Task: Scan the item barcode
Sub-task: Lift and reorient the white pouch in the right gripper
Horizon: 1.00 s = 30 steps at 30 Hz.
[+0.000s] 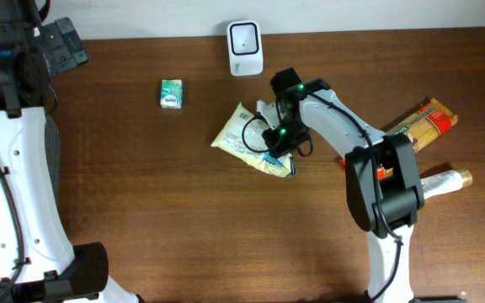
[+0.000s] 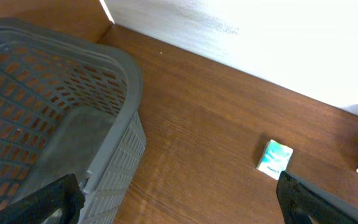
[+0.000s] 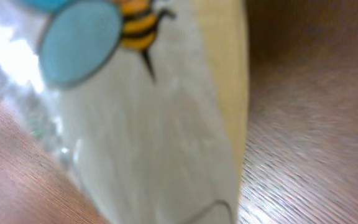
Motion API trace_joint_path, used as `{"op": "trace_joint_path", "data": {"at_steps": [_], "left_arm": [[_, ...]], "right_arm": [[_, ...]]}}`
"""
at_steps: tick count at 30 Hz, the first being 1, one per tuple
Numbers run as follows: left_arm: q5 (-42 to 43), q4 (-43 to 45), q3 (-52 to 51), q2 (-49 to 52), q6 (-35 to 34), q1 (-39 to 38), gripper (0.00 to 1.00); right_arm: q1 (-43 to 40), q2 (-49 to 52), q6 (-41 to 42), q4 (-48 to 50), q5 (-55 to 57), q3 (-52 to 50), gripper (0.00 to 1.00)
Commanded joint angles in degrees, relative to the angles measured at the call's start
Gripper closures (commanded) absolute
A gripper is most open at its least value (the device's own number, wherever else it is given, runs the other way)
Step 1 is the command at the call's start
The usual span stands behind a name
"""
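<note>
Left claw (image 2: 179,186) fully spread (fingertips at the lower frame corners); right claw (image 1: 278,143) closed, pitched downward, reaching forward.

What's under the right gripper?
A yellow-white packet lying on the table; the right gripper covers one end. Its fingertips, and any barcode on the packet, are hidden.

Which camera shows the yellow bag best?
Overhead: the yellow bag shows almost whole, with the right end effector over one end. The right wrist gives only a blurred close-up; the left wrist misses it entirely.
</note>
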Motion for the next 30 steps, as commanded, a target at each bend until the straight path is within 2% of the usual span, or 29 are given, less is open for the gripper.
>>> {"op": "trace_joint_path", "data": {"at_steps": [1,4,9,11,20,22,25,29,30], "left_arm": [[-0.6,0.0,0.0,0.2,0.7,0.2,0.01],[-0.6,0.0,0.0,0.2,0.7,0.2,0.01],[-0.6,0.0,0.0,0.2,0.7,0.2,0.01],[-0.6,0.0,0.0,0.2,0.7,0.2,0.01],[-0.6,0.0,0.0,0.2,0.7,0.2,0.01],[-0.6,0.0,0.0,0.2,0.7,0.2,0.01],[-0.6,0.0,0.0,0.2,0.7,0.2,0.01],[-0.6,0.0,0.0,0.2,0.7,0.2,0.01],[-0.6,0.0,0.0,0.2,0.7,0.2,0.01]], "right_arm": [[5.0,-10.3,-4.9,0.5,7.2,2.9,0.96],[9.3,-19.1,-9.0,-0.5,4.1,3.0,0.96],[9.9,-30.8,-11.6,-4.4,-7.9,2.9,0.96],[9.9,-31.6,-12.2,-5.6,-10.7,3.0,0.96],[9.9,-31.2,-11.0,-4.8,-9.8,2.9,0.96],[9.9,-29.9,-5.7,-4.6,-1.0,2.9,0.96],[10.1,-23.2,7.8,-4.6,26.3,2.3,0.96],[10.3,-8.4,32.0,-7.8,63.6,1.7,0.96],[10.7,-5.6,34.2,-8.5,67.3,1.7,0.96]]}}
